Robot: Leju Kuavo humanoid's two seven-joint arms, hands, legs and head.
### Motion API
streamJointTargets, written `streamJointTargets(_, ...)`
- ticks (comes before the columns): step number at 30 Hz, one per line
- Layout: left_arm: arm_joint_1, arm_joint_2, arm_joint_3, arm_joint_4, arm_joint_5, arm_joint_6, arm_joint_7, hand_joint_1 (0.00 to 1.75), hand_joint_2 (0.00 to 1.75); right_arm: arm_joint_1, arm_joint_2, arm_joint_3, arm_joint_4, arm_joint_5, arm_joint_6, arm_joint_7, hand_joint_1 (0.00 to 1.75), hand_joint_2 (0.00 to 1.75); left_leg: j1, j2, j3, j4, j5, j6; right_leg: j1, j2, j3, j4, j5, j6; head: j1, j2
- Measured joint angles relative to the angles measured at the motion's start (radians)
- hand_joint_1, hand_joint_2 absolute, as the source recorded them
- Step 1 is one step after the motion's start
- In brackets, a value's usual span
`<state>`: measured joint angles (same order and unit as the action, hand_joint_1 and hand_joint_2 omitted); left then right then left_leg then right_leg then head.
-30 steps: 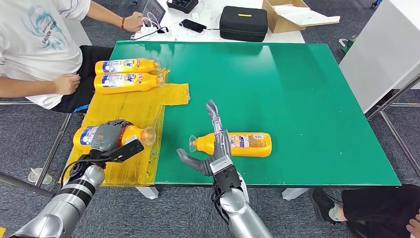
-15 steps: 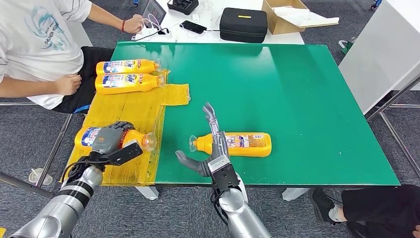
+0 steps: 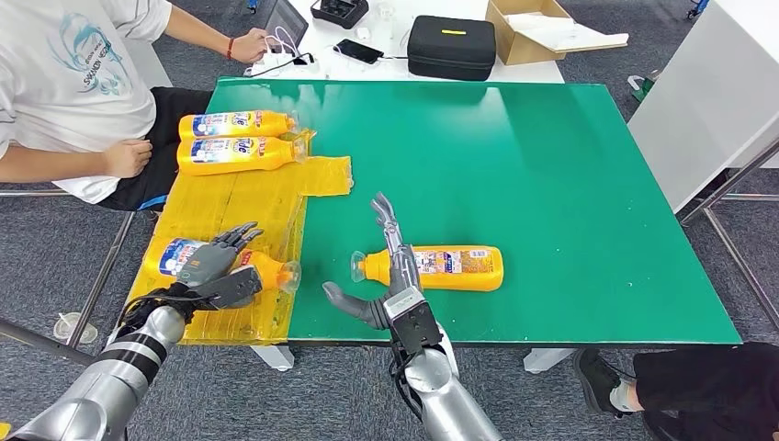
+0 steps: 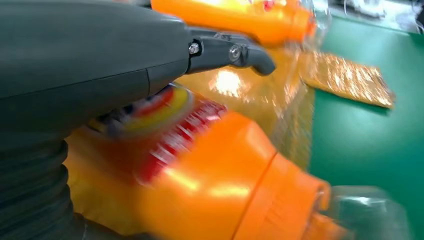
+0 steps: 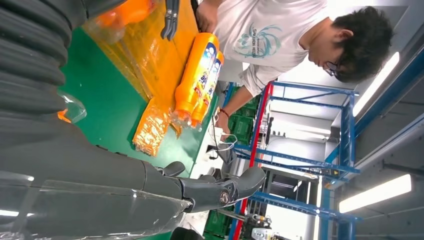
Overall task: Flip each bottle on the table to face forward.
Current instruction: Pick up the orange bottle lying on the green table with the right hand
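Off to your left sits a person (image 3: pixel 64 83) beside two bottles (image 3: pixel 237 140) lying together on the yellow sheet (image 3: pixel 266 197). Your left hand (image 3: pixel 213 265) rests on the near bottle (image 3: pixel 220 265) at the worktop (image 3: pixel 551 184) edge, fingers draped over it, grip unclear. Your right hand (image 3: pixel 390 276) hovers spread well above the bottle on the green table (image 3: pixel 441 266), holding nothing.

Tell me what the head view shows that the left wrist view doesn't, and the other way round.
Head view alone: the right hand over the bottle on the green table, a black case, a cardboard box and a seated person. Left wrist view alone: a blurred close-up of a red label. Both: the left hand on the near bottle, and the yellow sheet.
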<state>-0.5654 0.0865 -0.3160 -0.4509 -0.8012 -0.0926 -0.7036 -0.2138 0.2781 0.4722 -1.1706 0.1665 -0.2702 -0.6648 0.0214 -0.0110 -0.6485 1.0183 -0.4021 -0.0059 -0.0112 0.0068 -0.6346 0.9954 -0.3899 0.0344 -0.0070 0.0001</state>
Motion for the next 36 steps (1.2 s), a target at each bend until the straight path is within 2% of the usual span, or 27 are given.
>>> streamJointTargets(5,0.000,0.014,-0.033,-0.011,0.075,-0.073,-0.004,0.00,1.75,-0.006,0.002,-0.005,0.011,-0.010,0.007,-0.003,0.00,1.75,0.000,-0.002,0.004,0.000,0.000,0.000,0.000,-0.001,0.005,0.000,-0.001,0.000,0.000,0.000)
streamJointTargets(10,0.001,0.027,-0.073,-0.018,0.113,-0.099,-0.006,0.00,1.75,-0.011,0.002,-0.009,0.020,-0.015,0.013,-0.005,0.00,1.75,0.000,-0.002,0.007,0.000,0.000,0.000,0.000,-0.001,0.007,0.000,-0.001,0.000,0.000,0.000)
streamJointTargets(17,0.011,0.054,-0.113,-0.059,0.253,-0.214,-0.008,0.00,1.75,-0.014,0.002,-0.013,0.034,-0.020,0.024,-0.008,0.00,1.75,0.000,-0.002,0.009,0.000,0.000,0.000,0.000,0.000,0.009,0.000,-0.001,0.000,0.000,0.000)
streamJointTargets(20,0.033,0.059,-0.124,-0.092,0.339,-0.194,-0.009,0.00,1.75,-0.014,0.002,-0.016,0.038,-0.017,0.023,-0.008,0.00,1.75,0.000,-0.002,0.009,0.000,0.000,0.000,0.000,0.000,0.009,0.000,-0.001,0.000,0.000,0.000)
streamJointTargets(23,0.082,0.046,-0.116,-0.156,0.518,-0.087,-0.006,0.00,1.75,-0.015,0.000,-0.019,0.040,0.027,-0.013,0.020,0.00,1.75,0.000,0.000,0.008,0.000,0.000,0.000,0.000,0.000,0.006,0.000,0.000,0.000,0.000,0.000)
streamJointTargets(26,0.127,0.001,-0.050,-0.226,0.632,0.038,-0.002,0.00,1.75,-0.022,-0.009,-0.023,0.041,0.097,-0.051,0.086,0.00,1.75,0.000,0.000,0.004,0.000,0.001,0.000,0.000,0.000,0.003,0.000,0.000,0.000,0.000,0.000)
streamJointTargets(31,0.157,-0.059,0.079,-0.301,0.645,0.070,0.000,0.00,1.75,-0.034,-0.024,-0.033,0.042,0.156,-0.061,0.139,0.00,1.75,0.000,0.000,0.002,0.000,0.001,0.000,0.000,0.000,0.001,0.000,0.001,0.000,0.000,0.000)
streamJointTargets(36,0.183,-0.137,0.270,-0.440,0.775,0.160,0.001,0.00,1.75,-0.086,-0.084,-0.034,0.064,0.373,-0.053,0.369,0.00,1.75,0.000,0.001,0.000,0.000,0.000,0.000,0.000,0.000,-0.002,0.000,0.001,0.000,0.000,0.000)
